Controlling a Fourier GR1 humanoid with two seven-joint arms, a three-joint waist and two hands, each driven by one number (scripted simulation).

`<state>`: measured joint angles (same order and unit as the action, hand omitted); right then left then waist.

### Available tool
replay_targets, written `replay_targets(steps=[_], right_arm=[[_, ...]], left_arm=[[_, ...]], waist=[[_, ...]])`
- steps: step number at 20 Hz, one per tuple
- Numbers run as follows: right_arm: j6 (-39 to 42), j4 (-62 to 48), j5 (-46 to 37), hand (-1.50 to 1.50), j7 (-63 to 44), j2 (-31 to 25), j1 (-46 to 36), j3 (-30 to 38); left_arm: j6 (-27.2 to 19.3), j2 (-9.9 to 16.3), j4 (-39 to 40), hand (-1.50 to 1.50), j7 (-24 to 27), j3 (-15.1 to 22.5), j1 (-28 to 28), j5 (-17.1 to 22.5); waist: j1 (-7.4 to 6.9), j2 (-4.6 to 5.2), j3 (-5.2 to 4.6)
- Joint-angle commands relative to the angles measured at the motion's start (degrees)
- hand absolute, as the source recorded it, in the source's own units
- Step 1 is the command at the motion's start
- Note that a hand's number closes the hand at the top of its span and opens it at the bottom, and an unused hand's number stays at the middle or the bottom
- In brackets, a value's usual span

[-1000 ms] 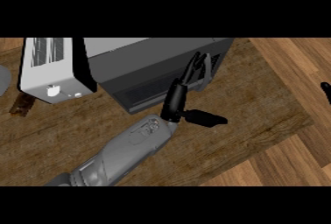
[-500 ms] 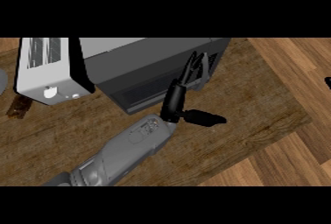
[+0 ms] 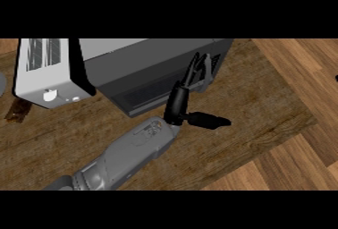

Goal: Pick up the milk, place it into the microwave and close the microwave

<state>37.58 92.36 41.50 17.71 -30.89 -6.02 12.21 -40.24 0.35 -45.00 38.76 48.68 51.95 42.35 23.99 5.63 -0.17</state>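
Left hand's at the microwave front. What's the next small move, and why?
Probably press the left hand slightly forward against the microwave's dark front. Its straight fingers rest at the front's right end, no milk shows on the counter, and I cannot tell if the door is fully shut.

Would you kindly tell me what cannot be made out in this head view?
The milk shows nowhere in the head view; the top of the microwave hides its inside.
The right hand is only a dark sliver, cut off by the right edge.
The left hand hides part of the microwave's front.
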Motion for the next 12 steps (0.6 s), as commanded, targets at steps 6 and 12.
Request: replay_targets(steps=[6,12], right_arm=[[1.42,-0.28,2.39,-1.5,-1.45,-1.53,-0.89,-0.14],[1.96,-0.4,3.46,-1.5,-1.92,-1.73,-0.78,-0.37]], left_arm=[[0.05,-0.33,3.4,-1.5,-0.38,-1.24,3.51,3.35],[0.07,-0.33,3.9,-1.5,1.02,-0.7,3.62,4.6]], waist=[[0.7,0.31,0.05],[1.12,0.27,0.09]])
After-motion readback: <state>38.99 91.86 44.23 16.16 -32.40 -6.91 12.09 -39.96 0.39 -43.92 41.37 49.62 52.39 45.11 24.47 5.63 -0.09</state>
